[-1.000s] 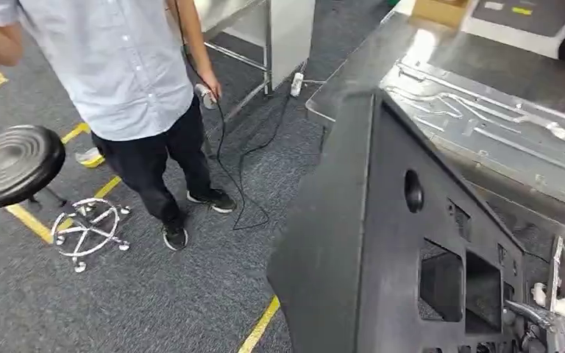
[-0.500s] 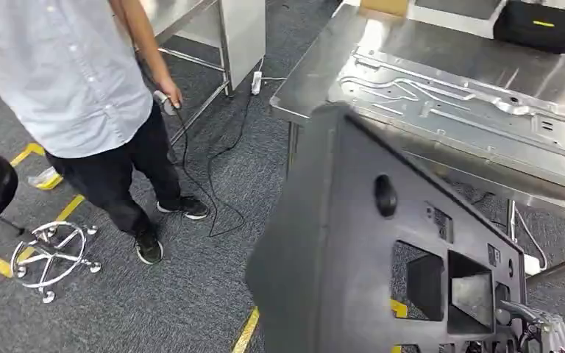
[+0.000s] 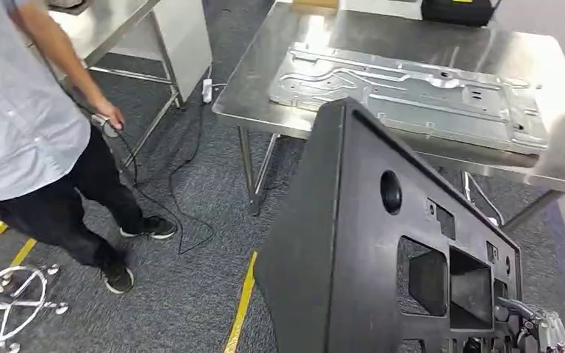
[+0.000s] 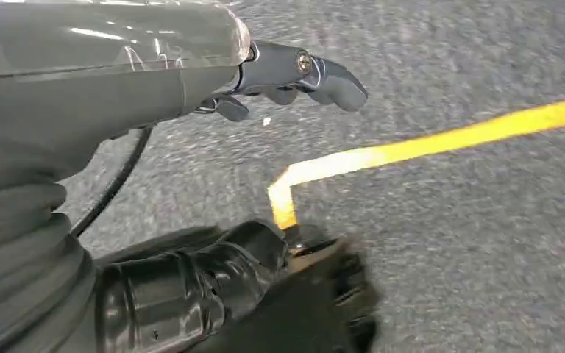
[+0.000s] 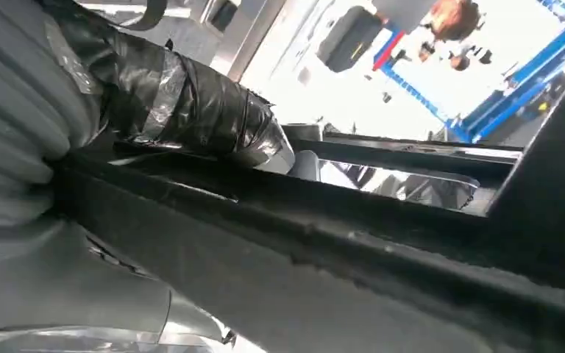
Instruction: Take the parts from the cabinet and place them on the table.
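From the head view, a person (image 3: 29,140) in a pale shirt and dark trousers is standing on the grey carpet to the left, holding a small device with a black cable (image 3: 169,191) trailing over the floor. A yellow floor line (image 3: 241,309) is running beneath, and a chrome stool base (image 3: 11,301) is lying at the lower left. The steel worktop (image 3: 353,44) is carrying a flat stamped metal panel (image 3: 412,92) and a black case (image 3: 460,9) at its far edge. The black plastic part (image 3: 353,250) is hanging in the air in front of the worktop, tilted, its long axis rising up-left toward the worktop, cut-outs facing right. The right robot hand (image 3: 533,331) is gripping its lower right corner.

In the left wrist view, the left robot hand (image 4: 279,77) is hanging over carpet, fingers loosely apart, holding nothing.

In the right wrist view, the right robot hand's taped thumb is lying across the part's edge
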Robot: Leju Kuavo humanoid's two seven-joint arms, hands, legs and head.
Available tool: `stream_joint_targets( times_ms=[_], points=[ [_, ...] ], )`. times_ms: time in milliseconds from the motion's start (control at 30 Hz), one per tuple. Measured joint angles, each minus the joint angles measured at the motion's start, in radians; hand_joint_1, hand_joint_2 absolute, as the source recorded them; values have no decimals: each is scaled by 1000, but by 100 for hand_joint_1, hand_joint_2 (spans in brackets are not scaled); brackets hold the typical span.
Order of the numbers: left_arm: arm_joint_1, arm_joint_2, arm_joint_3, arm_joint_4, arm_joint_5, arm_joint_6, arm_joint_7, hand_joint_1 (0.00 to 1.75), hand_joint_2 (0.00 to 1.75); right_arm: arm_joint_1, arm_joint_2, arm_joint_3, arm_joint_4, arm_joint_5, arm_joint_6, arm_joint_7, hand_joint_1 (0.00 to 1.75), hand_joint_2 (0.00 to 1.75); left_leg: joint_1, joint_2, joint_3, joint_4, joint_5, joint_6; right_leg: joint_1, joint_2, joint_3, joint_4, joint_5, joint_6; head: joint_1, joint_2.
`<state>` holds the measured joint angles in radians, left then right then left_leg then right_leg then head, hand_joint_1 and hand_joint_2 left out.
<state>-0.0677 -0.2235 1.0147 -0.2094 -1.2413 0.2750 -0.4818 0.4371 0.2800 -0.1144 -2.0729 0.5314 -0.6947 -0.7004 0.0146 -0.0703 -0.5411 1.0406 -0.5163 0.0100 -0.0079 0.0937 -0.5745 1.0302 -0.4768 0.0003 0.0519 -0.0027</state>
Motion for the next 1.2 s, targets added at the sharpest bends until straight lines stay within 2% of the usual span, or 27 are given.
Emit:
stream_joint_targets(
  times_ms=[67, 133, 167, 200, 233, 267, 300, 333, 367, 400, 433, 467, 500, 533, 633, 667, 733, 767, 800, 833, 867, 900, 933, 1000, 1033, 1167, 1200],
  points=[
    [-3, 0, 0, 0, -2, -1, -1, 0, 175, -2, 0, 0, 2, 0, 0, 0, 175, 175, -4, 15, -2, -8, 8, 7, 0, 15, -9, 5, 2, 11, 0, 0],
    [-5, 0, 0, 0, -4, -2, 0, 0, 175, -1, -2, 0, 4, 0, 0, 0, 175, 175, -8, 32, 5, -10, 11, 20, -5, 34, -12, -1, 8, 25, 0, 0],
    [-5, -2, 0, 0, -5, -3, 0, 0, 175, 0, -3, 0, 4, 0, 0, 0, 175, 175, -1, 46, 6, -20, 19, 30, -6, 26, -13, 8, 3, 27, 0, 0],
    [-6, -2, 0, 0, -5, -3, 0, 0, 175, 0, -5, 0, 5, 0, 0, 0, 175, 175, -1, 55, 6, -22, 21, 34, -1, -26, -24, 32, -16, 32, 2, 0],
    [-6, -2, 0, 0, -5, -3, 0, 0, 175, -3, -7, 0, 5, 2, 0, 0, 175, 175, -2, 65, 6, -23, 21, 38, -1, -60, -51, 87, -51, 37, 1, 0],
    [-5, -2, 0, 0, -5, -5, 0, 0, 175, -7, -8, 0, 7, 2, 0, 0, 175, 175, -4, 78, 5, -23, 19, 40, -3, -77, -89, 166, -92, 42, 1, 0],
    [-2, -2, 0, 0, -5, -7, 0, 0, 175, -7, -8, 0, 8, 2, 0, 0, 175, 175, -5, 93, 5, -22, 18, 41, -5, -83, -128, 246, -126, 45, 1, 0],
    [1, -2, 0, 0, -5, -9, 0, 0, 175, -6, -8, 0, 11, 2, 0, 0, 175, 175, -5, 107, 5, -22, 17, 42, -7, -85, -157, 301, -140, 47, 1, 0],
    [2, -1, 0, 0, -3, -9, 0, 0, 175, -6, -10, 0, 14, 2, 0, 0, 175, 175, -5, 120, 6, -22, 15, 41, -8, -87, -162, 309, -128, 48, 1, 0],
    [1, -1, 0, 0, -4, -10, 0, 0, 175, -6, -10, 0, 15, 2, 0, 0, 175, 175, -5, 132, 8, -22, 12, 40, -8, -90, -143, 270, -95, 47, 1, 0],
    [0, -1, 0, 0, -4, -12, 0, 0, 175, -6, -10, 0, 16, 3, 0, 0, 175, 175, -5, 142, 12, -22, 10, 38, -8, -95, -103, 196, -52, 44, 1, 0],
    [-1, -2, 0, 0, -5, -13, 0, 0, 175, -6, -11, 0, 16, 4, 0, 0, 175, 175, -5, 154, 18, -22, 6, 35, -5, -115, -50, 95, -6, 38, 1, 0],
    [-1, -2, 0, 0, -5, -14, 0, 0, 175, -7, -12, 0, 16, 6, 0, 0, 175, 175, -7, 160, 24, -23, 2, 30, 3, -174, -8, 14, 11, 28, 1, 0],
    [0, -2, 0, 0, -5, -14, 0, 0, 175, -10, -14, 1, 18, 6, 0, 0, 175, 175, -15, 170, 24, -20, -4, 22, 16, -184, -3, 3, 1, 22, 1, 0],
    [-3, -2, 0, 0, -5, -14, 0, 0, 175, -7, -15, 2, 18, 6, 0, 0, 175, 175, -13, 201, 36, -29, -6, 11, 18, -146, -13, 4, 2, 9, 0, 0],
    [-6, -2, 0, 0, -5, -14, 0, 0, 175, -6, -15, 2, 18, 6, 0, 0, 175, 175, -19, 211, 39, -28, -12, 3, 8, -132, -5, -11, 10, -1, -1, 0],
    [-6, -1, 0, 0, -5, -14, 0, 0, 175, -7, -15, 3, 18, 6, 0, 0, 175, 175, -10, 105, 18, 28, -52, -5, 3, -111, -2, -18, 16, -12, -2, 0],
    [-4, -1, 0, 0, -5, -15, 0, 0, 175, -9, -15, 5, 18, 7, 0, 0, 175, 175, -7, 83, -13, 92, -88, -5, 4, -103, -3, -17, 16, -15, -1, 0],
    [-1, -1, 0, 0, -5, -16, 0, 0, 175, -9, -15, 8, 20, 7, 0, 0, 175, 175, -7, 77, -53, 175, -124, -6, 5, -87, -3, -16, 15, -17, -2, 0],
    [1, -1, 0, 0, -4, -17, 0, 0, 175, -9, -16, 12, 22, 8, 0, 0, 175, 175, -7, 76, -87, 240, -146, -9, 7, -78, -4, -14, 14, -19, -1, 0],
    [3, -1, 0, 0, -3, -19, -2, 0, 175, -9, -17, 16, 25, 9, 0, 5, 175, 175, -7, 76, -110, 276, -145, -10, 7, -69, -4, -11, 13, -21, -2, 0],
    [4, 0, 0, 0, -3, -23, -4, 0, 175, -9, -19, 21, 27, 13, 0, 14, 175, 175, -5, 76, -111, 263, -116, -12, 6, -58, -4, -7, 10, -21, -2, 0],
    [4, 0, 0, 0, -3, -32, -8, 0, 175, -9, -26, 27, 30, 19, 0, 29, 175, 175, -3, 76, -93, 208, -70, -13, 5, -51, -3, -2, 6, -20, -2, 0],
    [2, 0, 0, 0, -3, -50, -18, 0, 175, -9, -41, 45, 37, 29, 0, 54, 175, 175, 0, 72, -24, 35, 25, -11, 3, -42, -1, 11, -3, -11, -2, 0],
    [3, 1, 0, 0, -3, -58, -21, 0, 175, -9, -47, 56, 41, 36, 0, 65, 175, 175, -1, 62, -17, 14, 6, -9, 5, -41, -4, 16, -7, -6, -2, 0],
    [1, 3, 0, 0, -3, -73, -31, 0, 175, -11, -61, 75, 49, 59, 0, 79, 175, 175, -10, 64, -18, 6, 19, 12, 4, -38, -8, 14, -3, 16, -1, 0],
    [2, 3, 0, 0, -2, -76, -33, 0, 175, -11, -63, 76, 49, 65, 0, 81, 175, 175, -2, 67, -15, -8, 28, 22, 4, -38, -9, 19, -7, 21, -1, 0]
  ],
)
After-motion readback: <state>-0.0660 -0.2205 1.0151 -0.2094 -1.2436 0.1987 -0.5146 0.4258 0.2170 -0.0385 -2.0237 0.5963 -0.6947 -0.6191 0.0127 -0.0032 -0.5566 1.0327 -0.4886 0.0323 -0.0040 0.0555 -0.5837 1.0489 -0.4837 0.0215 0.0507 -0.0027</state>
